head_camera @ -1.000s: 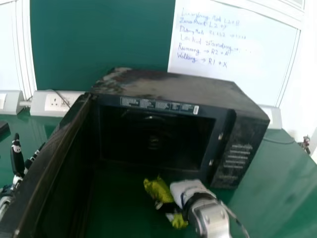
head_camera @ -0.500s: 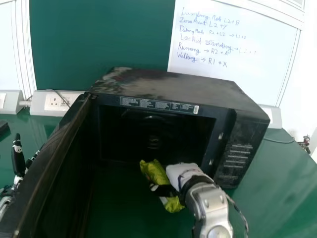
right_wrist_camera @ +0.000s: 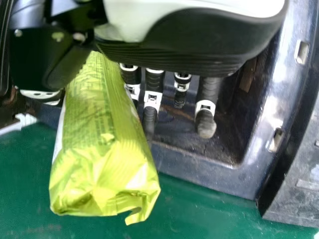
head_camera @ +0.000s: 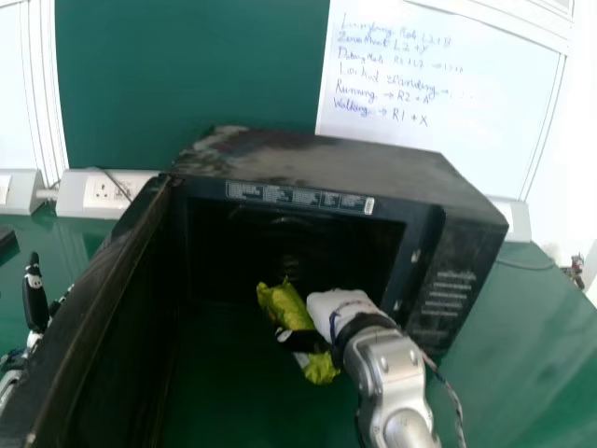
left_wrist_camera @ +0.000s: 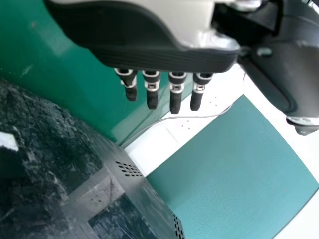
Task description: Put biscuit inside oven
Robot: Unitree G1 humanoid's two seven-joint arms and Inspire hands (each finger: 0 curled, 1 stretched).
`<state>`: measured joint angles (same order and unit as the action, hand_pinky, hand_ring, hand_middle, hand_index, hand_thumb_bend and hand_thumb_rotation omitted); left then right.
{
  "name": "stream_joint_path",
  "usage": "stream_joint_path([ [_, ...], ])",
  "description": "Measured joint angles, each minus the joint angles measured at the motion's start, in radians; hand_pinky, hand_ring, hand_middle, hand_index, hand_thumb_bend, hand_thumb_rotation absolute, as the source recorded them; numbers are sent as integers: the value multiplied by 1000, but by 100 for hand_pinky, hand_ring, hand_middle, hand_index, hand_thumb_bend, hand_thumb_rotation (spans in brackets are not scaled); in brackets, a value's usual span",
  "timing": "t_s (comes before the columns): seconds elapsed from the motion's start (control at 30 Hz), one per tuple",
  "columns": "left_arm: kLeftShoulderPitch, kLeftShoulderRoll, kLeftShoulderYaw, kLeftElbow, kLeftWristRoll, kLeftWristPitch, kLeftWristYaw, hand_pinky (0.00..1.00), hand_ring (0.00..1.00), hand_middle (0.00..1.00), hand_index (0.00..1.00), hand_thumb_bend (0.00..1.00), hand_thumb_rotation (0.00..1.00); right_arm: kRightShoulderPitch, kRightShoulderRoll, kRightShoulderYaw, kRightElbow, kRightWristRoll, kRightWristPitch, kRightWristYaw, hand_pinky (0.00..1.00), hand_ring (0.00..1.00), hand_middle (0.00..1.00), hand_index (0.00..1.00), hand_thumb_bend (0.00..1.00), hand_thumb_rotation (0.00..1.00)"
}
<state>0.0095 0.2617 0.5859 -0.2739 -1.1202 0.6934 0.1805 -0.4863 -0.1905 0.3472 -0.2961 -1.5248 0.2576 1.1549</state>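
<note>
in the head view i have the oven ahead of me on the green table, its door swung open on the left and jutting toward me. my right hand is in front of the oven's opening, and the yellow-green biscuit packet sits in its grip, tilted, just ahead of the opening's lower edge. my left hand is on the oven's left, on the far side of the open door, fingers pointing up. behind the oven i make out a whiteboard and, to its left, a socket panel. switching to the left wrist view, i see the left hand near the oven's vented casing, fingers extended and thumb spread well away, holding nothing. from the right wrist view, the right hand has the packet clasped between thumb and fingers; those fingers are only slightly bent, with the oven's cavity beyond them, and the packet's crinkled end hangs free over the table in front of the oven.
</note>
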Motion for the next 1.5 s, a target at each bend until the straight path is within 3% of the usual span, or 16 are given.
stream_joint_path([
  [0.43,1,0,0,0,0,0,-2,68,75,77,74,63,0,-63,23,9,97,0,55,-48,10,17,47,76,55,0],
  [0.7,2,0,0,1,0,0,-15,67,75,77,75,62,0,-125,25,18,191,26,67,-127,9,16,47,72,55,0],
  [0.9,2,0,0,2,0,0,-17,67,74,77,75,63,0,-177,16,25,254,72,63,-159,16,23,47,73,55,0],
  [1.03,2,0,1,1,0,0,-17,67,74,77,75,63,0,-231,1,47,311,80,60,-170,15,23,47,68,56,0],
  [1.4,4,0,1,3,0,-2,-24,69,75,78,76,62,0,-297,-13,72,483,172,54,-351,11,18,47,66,55,0],
  [1.5,6,0,1,3,0,-2,-33,68,75,78,76,63,0,-317,-15,79,519,204,54,-387,15,22,47,64,55,0],
])
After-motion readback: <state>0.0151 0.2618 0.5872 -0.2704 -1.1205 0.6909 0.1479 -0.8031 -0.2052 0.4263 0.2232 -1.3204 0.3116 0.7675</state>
